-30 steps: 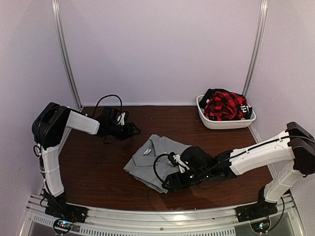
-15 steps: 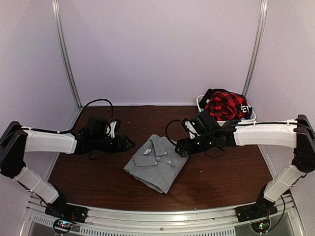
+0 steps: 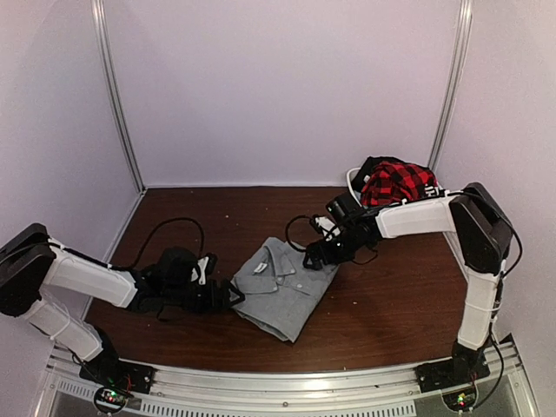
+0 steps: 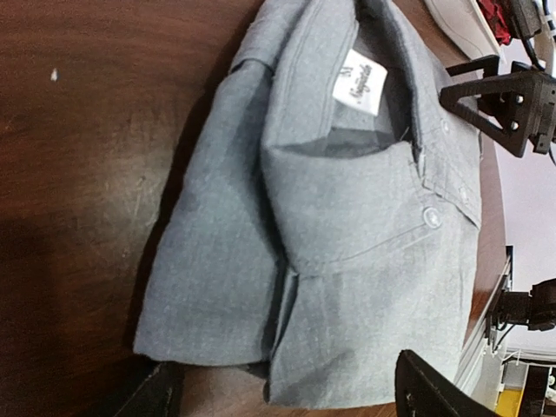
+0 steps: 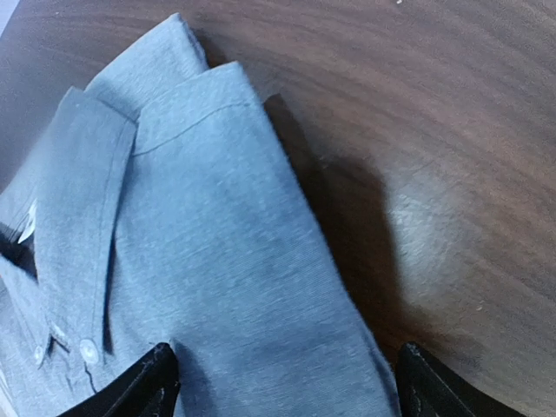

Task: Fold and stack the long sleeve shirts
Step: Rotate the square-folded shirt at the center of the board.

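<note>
A light-grey button-up shirt (image 3: 280, 291) lies folded on the brown table, collar toward the back left. It fills the left wrist view (image 4: 347, 226) and the right wrist view (image 5: 208, 261). My left gripper (image 3: 233, 297) is low at the shirt's left edge, open, its fingers (image 4: 426, 391) straddling the folded edge (image 4: 291, 395). My right gripper (image 3: 311, 259) is at the shirt's far right edge, open, with cloth between its fingertips (image 5: 291, 387). Neither is closed on the cloth. A red plaid shirt (image 3: 395, 184) lies bunched in a white basket.
The white basket (image 3: 393, 217) stands at the back right, holding the plaid shirt and a dark garment. Metal posts rise at the back corners. A metal rail (image 3: 278, 395) runs along the near edge. Cables loop from both wrists.
My left gripper came from the back left down to the shirt's left edge. My right gripper swung from the shirt's near edge to its far right edge. The shirt stays folded.
</note>
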Robot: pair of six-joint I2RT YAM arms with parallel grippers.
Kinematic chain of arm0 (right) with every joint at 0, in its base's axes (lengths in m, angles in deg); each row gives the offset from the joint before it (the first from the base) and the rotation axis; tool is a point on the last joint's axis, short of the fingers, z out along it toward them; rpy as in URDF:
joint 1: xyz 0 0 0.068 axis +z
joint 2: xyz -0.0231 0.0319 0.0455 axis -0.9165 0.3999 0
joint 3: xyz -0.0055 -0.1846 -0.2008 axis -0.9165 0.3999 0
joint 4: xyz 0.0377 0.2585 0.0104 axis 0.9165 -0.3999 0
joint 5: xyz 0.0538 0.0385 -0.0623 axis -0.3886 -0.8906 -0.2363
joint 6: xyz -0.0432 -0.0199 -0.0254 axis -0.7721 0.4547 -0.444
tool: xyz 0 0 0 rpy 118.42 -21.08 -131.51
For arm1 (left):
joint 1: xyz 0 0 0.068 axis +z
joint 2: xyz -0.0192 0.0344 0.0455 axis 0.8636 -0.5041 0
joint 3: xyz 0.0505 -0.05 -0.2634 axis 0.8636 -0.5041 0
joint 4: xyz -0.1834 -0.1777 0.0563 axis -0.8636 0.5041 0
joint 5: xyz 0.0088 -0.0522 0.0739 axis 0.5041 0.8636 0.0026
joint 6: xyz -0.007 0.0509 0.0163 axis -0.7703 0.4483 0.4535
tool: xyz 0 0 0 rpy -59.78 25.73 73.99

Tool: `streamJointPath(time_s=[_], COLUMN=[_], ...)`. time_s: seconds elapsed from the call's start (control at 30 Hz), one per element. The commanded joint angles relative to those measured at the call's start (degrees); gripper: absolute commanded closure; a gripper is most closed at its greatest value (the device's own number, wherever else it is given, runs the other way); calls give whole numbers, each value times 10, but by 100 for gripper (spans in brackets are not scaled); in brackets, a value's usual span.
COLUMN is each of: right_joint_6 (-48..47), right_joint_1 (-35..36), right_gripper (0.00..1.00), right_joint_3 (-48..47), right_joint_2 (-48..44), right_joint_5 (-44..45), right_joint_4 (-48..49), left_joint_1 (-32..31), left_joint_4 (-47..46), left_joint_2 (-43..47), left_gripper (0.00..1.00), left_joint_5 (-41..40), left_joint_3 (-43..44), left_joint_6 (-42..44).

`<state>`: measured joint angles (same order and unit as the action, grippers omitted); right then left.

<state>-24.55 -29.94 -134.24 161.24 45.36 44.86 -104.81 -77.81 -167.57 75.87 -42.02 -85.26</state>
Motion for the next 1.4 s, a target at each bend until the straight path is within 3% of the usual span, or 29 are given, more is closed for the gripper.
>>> streamJointPath(time_s=[0.0, 0.2, 0.37, 0.5, 0.67, 0.9, 1.1, 1.23, 1.37], right_joint_6=[27, 88, 155, 222, 290, 290, 271, 276, 275], right_joint_1=[0, 31, 83, 135, 193, 198, 197, 197, 194], right_gripper=[13, 20, 24, 28, 32, 32, 32, 30, 26], right_joint_3=[64, 173, 240, 273, 254, 139, 29, 6, 20], right_joint_2=[-38, -99, -140, -155, -109, -19, 61, 75, 49], right_joint_5=[-80, -94, -69, -30, 19, 49, 17, 4, 31], right_joint_4=[71, 139, 194, 262, 329, 317, 300, 309, 297], left_joint_1=[-3, 4, 49, 111, 190, 244, 306, 345, 356], left_joint_4=[-93, -110, -123, -85, -23, 63, 114, 181, 191], left_joint_2=[-37, -76, -93, -112, -173, -232, -241, -240, -204], left_gripper=[15, 29, 41, 43, 44, 44, 37, 29, 22], left_joint_5=[18, 25, 39, 51, 71, 55, 16, -44, -93], left_joint_3=[-6, 13, 19, 54, 137, 267, 318, 372, 372], left_joint_6=[-36, -38, -36, 11, 92, 169, 207, 245, 250])
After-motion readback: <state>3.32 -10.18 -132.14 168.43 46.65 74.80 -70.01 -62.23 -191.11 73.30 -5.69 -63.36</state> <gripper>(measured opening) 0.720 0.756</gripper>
